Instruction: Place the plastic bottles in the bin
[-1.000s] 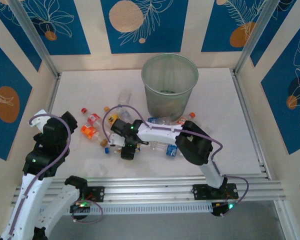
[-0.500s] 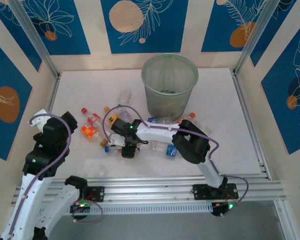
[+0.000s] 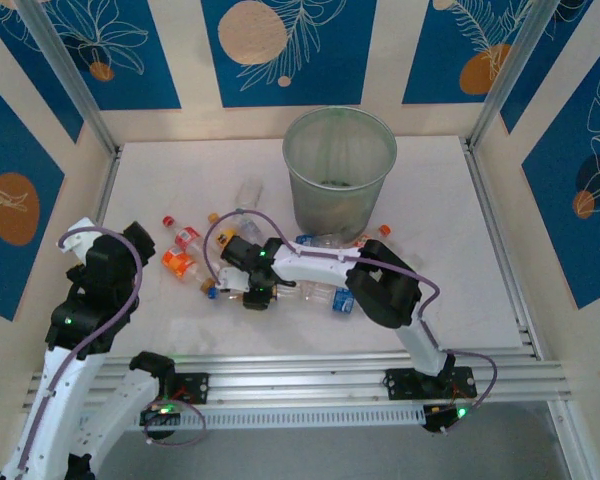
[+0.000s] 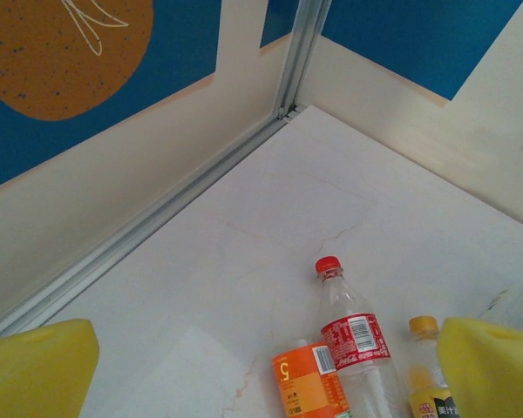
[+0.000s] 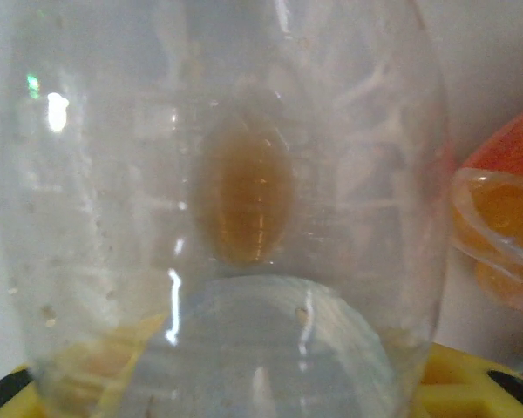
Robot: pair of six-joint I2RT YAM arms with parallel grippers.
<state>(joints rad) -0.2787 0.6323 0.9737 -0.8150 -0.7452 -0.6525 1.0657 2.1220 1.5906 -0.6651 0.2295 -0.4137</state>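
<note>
Your worktop [image 3: 450, 250] is a pale, white slab with a faint vein running across it in the left wrist view. Aluminium rails edge it at the sides and along the near edge. The walls around it are cream with blue panels that carry orange discs and white line-drawn leaves. Metal posts rise at the far corners.

The bin [image 3: 325, 200] stands upright at the far middle of the worktop. The plastic bottles [image 3: 280, 262] lie scattered on the surface just in front of it and off to its left.

Your left gripper [image 3: 137, 238] hangs above the left side of the worktop, its yellow fingers [image 4: 37, 366] spread wide with nothing between them. Below it lie a red-capped bottle [image 4: 356, 340], an orange-labelled bottle [image 4: 309, 383] touching its side and a yellow-capped bottle [image 4: 427, 366] just to the right.

Your right gripper [image 3: 257, 293] reaches low into the left part of the scatter. In its wrist view a clear bottle [image 5: 227, 174] sits right up against the camera. The yellow fingers [image 5: 458, 383] are pressed on either side of it, so they have hold of that bottle. An orange one [image 5: 497, 226] lies just beside it.
</note>
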